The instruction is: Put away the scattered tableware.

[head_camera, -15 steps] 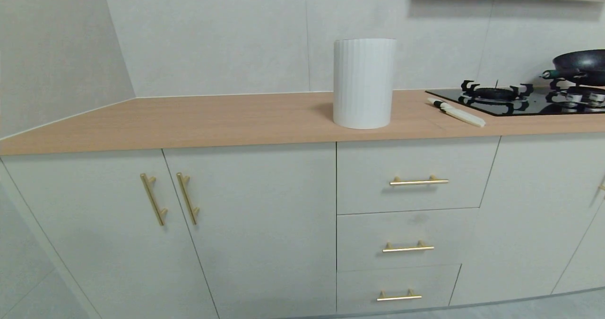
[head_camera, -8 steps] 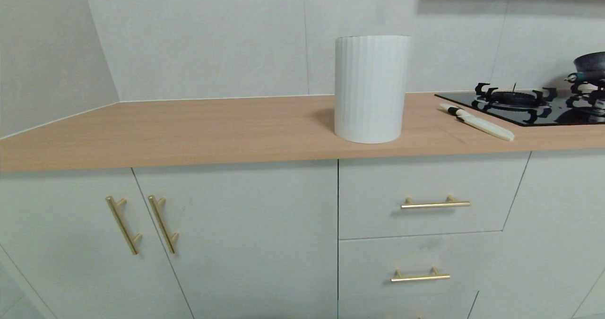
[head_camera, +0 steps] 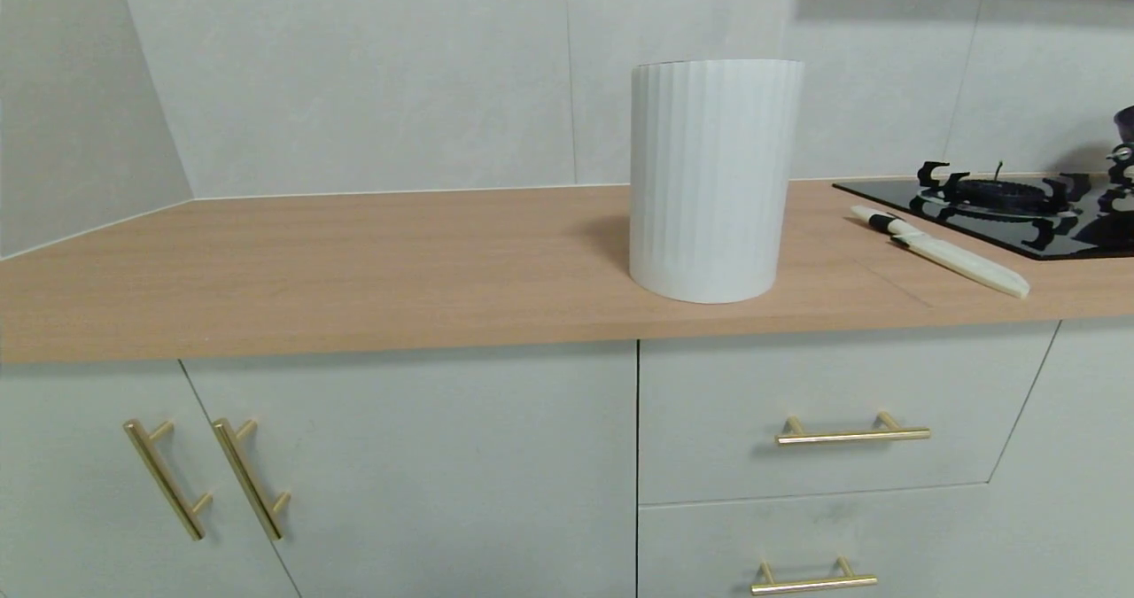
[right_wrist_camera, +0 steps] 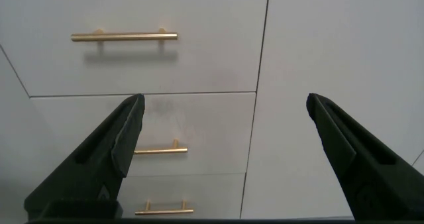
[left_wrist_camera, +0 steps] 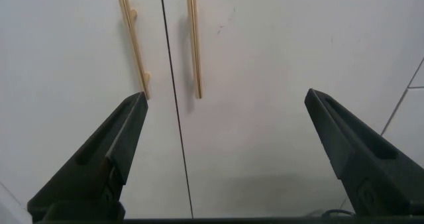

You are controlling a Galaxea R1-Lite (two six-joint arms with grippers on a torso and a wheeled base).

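Head view: countertop [head_camera: 354, 261] spans the frame at mid-height. Container [head_camera: 709, 182] stands on it, ctr-right, near the front edge. Knife [head_camera: 939, 251] lies to its right, just beside hob [head_camera: 1019, 217] at the right edge. Below: dbl doors [head_camera: 354, 474] lower left, drawers [head_camera: 797, 385] stacked lower right.

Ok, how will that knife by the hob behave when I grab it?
The knife looks slim and rigid, so probably light and stiff. It lies flat on the smooth countertop, so it may slide rather than roll. Its tip sits near the front edge; a push could tip it off.
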